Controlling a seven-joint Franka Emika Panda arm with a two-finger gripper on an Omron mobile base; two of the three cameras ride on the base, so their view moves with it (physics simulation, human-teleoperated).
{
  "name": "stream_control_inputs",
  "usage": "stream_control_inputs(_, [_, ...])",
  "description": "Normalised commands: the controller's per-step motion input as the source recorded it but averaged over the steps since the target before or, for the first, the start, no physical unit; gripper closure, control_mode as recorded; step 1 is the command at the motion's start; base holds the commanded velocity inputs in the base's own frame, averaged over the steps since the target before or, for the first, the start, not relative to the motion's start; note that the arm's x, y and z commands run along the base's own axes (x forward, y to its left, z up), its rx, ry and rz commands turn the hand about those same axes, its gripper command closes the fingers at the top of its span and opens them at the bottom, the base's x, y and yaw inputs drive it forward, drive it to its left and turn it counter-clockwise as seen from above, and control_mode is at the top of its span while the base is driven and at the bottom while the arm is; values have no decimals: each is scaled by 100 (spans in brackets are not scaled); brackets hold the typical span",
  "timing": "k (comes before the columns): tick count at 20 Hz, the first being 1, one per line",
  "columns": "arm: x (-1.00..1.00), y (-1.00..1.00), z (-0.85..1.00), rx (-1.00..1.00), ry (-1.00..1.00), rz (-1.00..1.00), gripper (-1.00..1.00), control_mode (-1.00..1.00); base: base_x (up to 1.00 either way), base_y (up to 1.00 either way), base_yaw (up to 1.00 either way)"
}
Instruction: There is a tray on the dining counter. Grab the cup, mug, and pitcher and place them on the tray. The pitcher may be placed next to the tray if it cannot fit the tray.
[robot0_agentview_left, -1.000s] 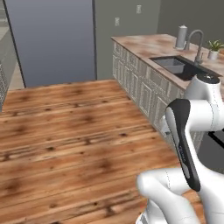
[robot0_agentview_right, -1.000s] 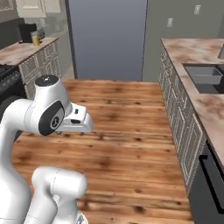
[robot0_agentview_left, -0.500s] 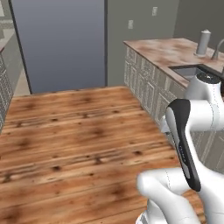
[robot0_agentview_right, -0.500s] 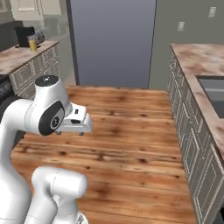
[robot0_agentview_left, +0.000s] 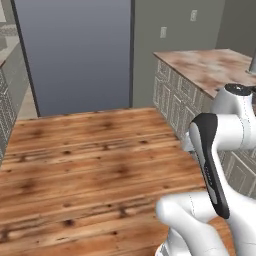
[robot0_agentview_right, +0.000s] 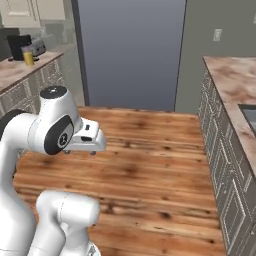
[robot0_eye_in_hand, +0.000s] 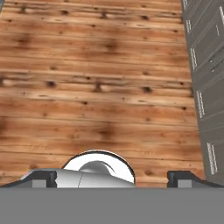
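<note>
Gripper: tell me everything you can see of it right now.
The gripper shows in the hand view as two small dark fingertips set wide apart at the bottom edge, open, with nothing between them. It points down at the bare wooden plank floor, well above it and touching nothing. Grey cabinet fronts run along the right edge of that view. In the right base view the white hand sits folded close to the arm.

1. The whole picture has shifted in both base views, so the base and its cameras have moved forward; the things themselves did not move.
2. The big grey door (robot0_agentview_left: 75, 55) now stands in the left half of the left base view.
3. The surface with the sink (robot0_agentview_right: 248, 116) has slid toward the right edge of the right base view.
4. The far surface with the pitcher (robot0_agentview_right: 28, 57) now sits at the upper left.
</note>
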Motion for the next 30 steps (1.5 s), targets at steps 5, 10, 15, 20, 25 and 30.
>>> stream_control_inputs(5, [0,0,0,0,0,0,-100,100,100,-1,1])
stream_control_inputs(10, [0,0,0,0,0,0,-100,100,100,-1,3])
stream_control_inputs(15, [0,0,0,0,0,0,-100,100,100,-2,2])
stream_control_inputs(20, [0,0,0,0,0,0,-100,100,100,-17,0])
stream_control_inputs(25, [0,0,0,0,0,0,-100,100,100,-19,0])
stream_control_inputs(30, [0,0,0,0,0,0,-100,100,100,-18,0])
